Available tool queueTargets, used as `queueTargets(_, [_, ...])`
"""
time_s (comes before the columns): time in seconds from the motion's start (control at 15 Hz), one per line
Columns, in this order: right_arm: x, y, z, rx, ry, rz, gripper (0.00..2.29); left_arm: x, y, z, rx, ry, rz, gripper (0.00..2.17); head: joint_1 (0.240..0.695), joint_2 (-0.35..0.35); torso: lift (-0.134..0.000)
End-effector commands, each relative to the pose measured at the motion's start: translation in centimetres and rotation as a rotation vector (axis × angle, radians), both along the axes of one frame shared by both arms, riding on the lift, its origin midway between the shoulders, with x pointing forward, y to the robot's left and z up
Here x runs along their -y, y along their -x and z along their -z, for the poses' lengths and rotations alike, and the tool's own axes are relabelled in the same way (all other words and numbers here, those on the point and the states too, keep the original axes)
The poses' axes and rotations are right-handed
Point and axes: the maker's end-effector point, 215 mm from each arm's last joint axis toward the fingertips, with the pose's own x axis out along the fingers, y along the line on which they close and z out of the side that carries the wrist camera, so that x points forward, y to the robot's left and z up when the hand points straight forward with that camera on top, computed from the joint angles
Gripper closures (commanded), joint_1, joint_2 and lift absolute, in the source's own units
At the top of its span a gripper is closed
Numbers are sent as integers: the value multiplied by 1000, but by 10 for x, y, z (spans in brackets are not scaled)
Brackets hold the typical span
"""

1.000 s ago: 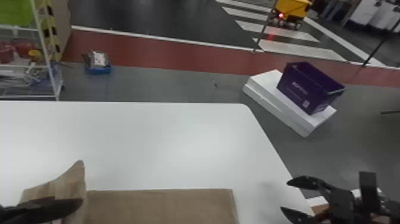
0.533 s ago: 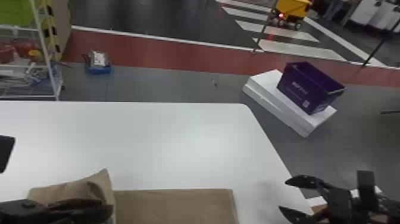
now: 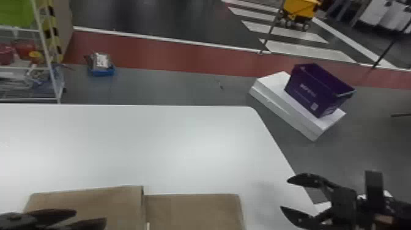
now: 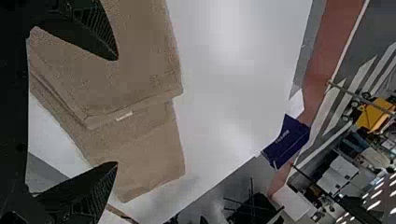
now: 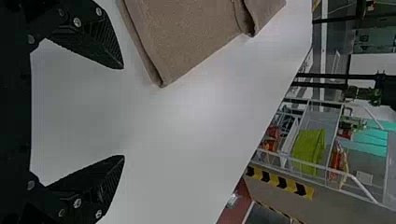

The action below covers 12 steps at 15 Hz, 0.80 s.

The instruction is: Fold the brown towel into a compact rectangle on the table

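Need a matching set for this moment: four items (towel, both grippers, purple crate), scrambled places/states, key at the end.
1. brown towel
2. left gripper
3. right gripper
4. purple crate

A. open, over the towel
B. beyond the table, on a white stack
C. partly folded
D. open, near the table's right edge

Pairs: 1-C, 2-A, 3-D, 4-B

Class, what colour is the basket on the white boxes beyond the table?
Purple; the basket shows best in the head view.
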Motion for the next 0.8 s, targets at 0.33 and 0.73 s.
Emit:
queueTargets(0.33, [-104,-5,-52,176,46,-210,164,-184,4,7,44,154,-368,22,695,-288,-123])
queueTargets(0.73, [-216,-10,-51,382,403,-634,167,-293,6,-5,198,164,-605,26,695,204,-123])
